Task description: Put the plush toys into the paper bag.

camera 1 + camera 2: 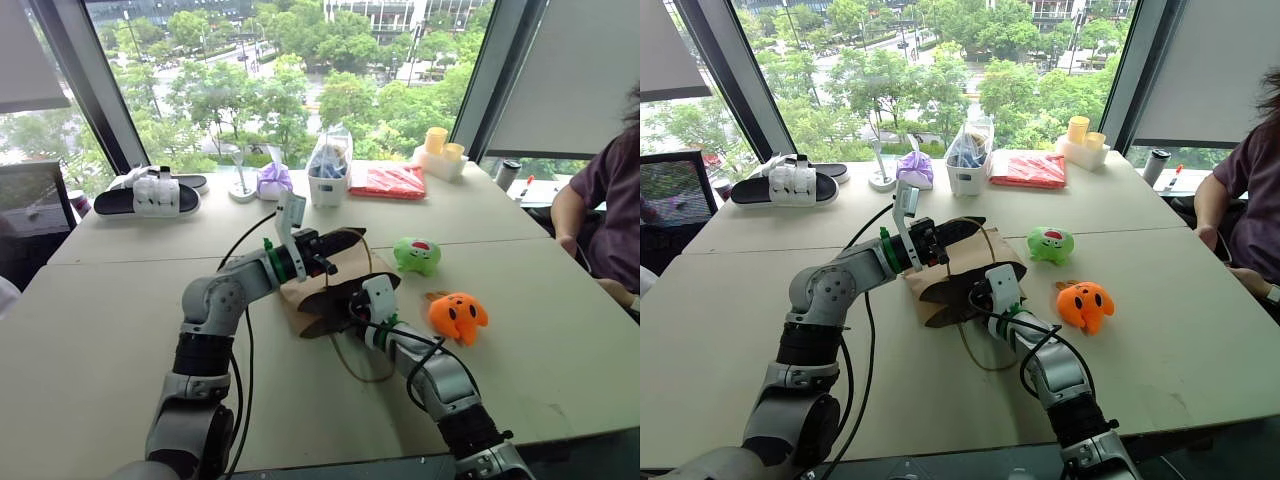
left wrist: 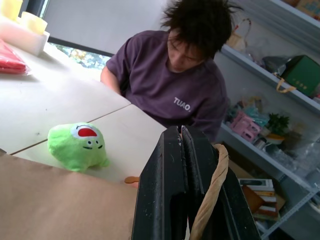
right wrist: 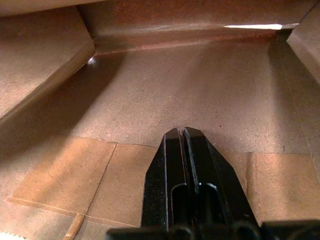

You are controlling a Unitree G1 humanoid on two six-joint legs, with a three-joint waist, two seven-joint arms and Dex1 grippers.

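Closed, my right pincer sat inside the paper bag; left pincer pinched its cord handle; lift the mouth wider.

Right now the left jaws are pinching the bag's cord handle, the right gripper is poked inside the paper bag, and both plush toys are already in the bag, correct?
Not quite. The green plush toy and the orange plush toy lie on the table beside the paper bag, as the left eye view shows. The rest stands: the left gripper is shut on the cord handle, and the right gripper is inside the bag.
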